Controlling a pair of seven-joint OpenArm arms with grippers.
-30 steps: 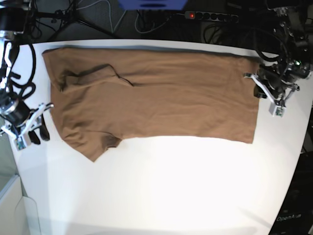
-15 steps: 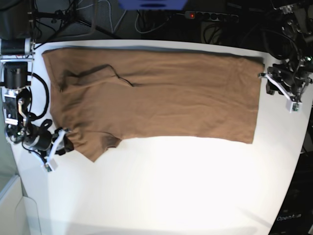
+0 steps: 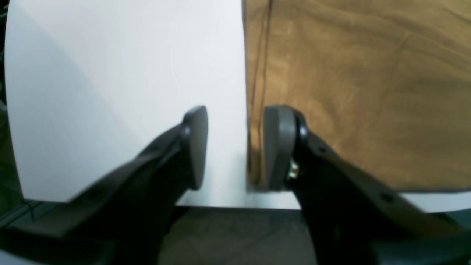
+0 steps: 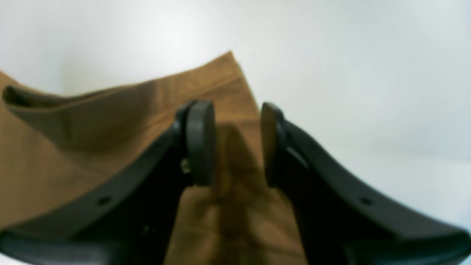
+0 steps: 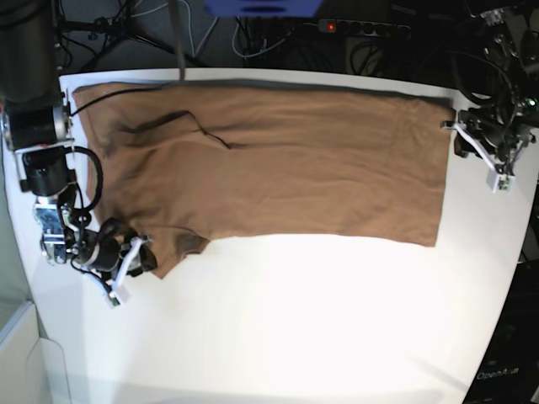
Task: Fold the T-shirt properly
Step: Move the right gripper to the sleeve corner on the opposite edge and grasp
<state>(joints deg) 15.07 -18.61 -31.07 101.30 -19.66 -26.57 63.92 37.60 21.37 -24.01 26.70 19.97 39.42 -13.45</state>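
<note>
Our right claw (image 4: 235, 143), jaws parted and empty, straddles the sleeve corner of the T-shirt (image 5: 278, 160); our left claw (image 3: 235, 147), also parted, brackets its hem edge, likely to pinch both ends. The T-shirt lies flat on the white table (image 5: 320, 328), with bare room on its near side.

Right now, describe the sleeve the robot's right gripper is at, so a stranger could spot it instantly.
On the white table lies the tan T-shirt. At its near left corner, one short sleeve points toward the camera, with the right gripper straddling it. The other sleeve lies folded onto the shirt.
</note>
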